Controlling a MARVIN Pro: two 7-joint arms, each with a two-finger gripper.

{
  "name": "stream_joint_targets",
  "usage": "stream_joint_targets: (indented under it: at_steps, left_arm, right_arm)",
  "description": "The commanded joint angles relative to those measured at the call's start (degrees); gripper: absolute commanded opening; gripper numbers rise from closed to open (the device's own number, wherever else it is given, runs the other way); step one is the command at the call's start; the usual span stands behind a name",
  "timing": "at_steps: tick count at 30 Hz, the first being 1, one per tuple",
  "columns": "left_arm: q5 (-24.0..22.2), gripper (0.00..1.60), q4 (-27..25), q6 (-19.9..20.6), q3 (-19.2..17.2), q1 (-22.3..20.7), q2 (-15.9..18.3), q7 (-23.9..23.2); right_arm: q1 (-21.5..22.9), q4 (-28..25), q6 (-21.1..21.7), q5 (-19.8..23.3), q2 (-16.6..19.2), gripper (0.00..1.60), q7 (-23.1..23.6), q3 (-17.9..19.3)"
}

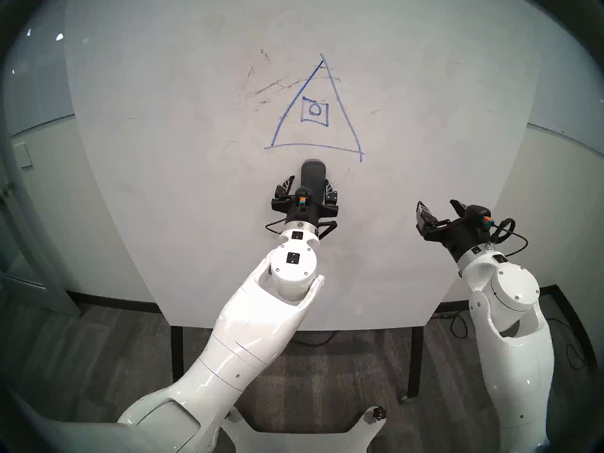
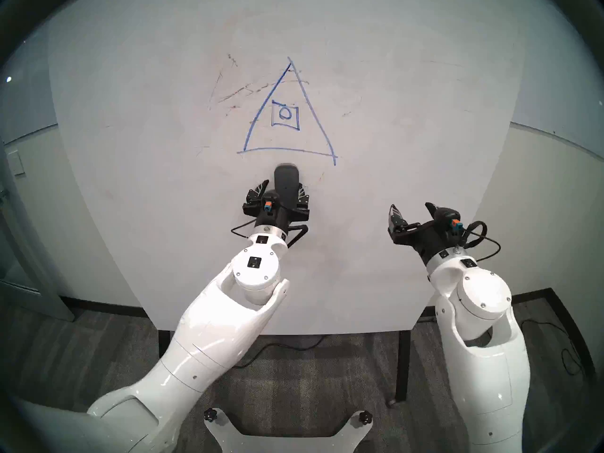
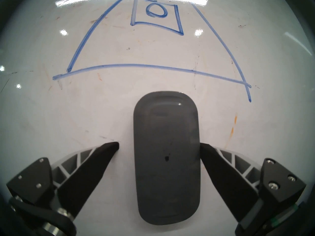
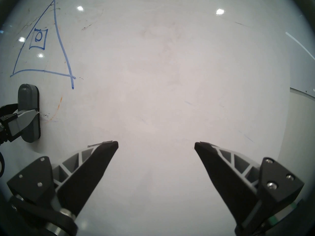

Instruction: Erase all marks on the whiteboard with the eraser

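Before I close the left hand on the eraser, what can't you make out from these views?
- Eraser near end: head views, hidden behind the left hand.
- Contact of the right finger with the eraser: left wrist view, no gap shows there; cannot tell.
- Triangle apex: left wrist view, cut off by the top edge.
- Faint smudges: head views, too small to read.

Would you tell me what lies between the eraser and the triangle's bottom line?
Only bare whiteboard: the left wrist view shows a clear strip between the eraser top and the triangle base, with nothing but faint smudges.
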Motion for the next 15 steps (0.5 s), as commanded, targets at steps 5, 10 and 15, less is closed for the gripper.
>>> stream_joint_targets:
  at_steps: [5, 10, 15]
  left_arm:
    - [0.2, 1.6, 0.51, -0.69, 0.63, -2.23, -0.67, -1.39]
    - [0.4, 1.6, 1.04, -0.52, 0.78, -2.58, -1.06, -1.29]
    - [0.96, 1.6, 1.66, -0.18, 0.78, -2.96, -1.58, -0.5]
  right_arm:
    - [0.4, -1.13, -0.19, 0.02, 0.07, 1.6, 0.09, -0.04]
    - [0.4, -1.13, -0.19, 0.03, 0.07, 1.6, 0.09, -0.04]
    - [0.4, -1.12, -0.19, 0.03, 0.07, 1.6, 0.09, -0.04]
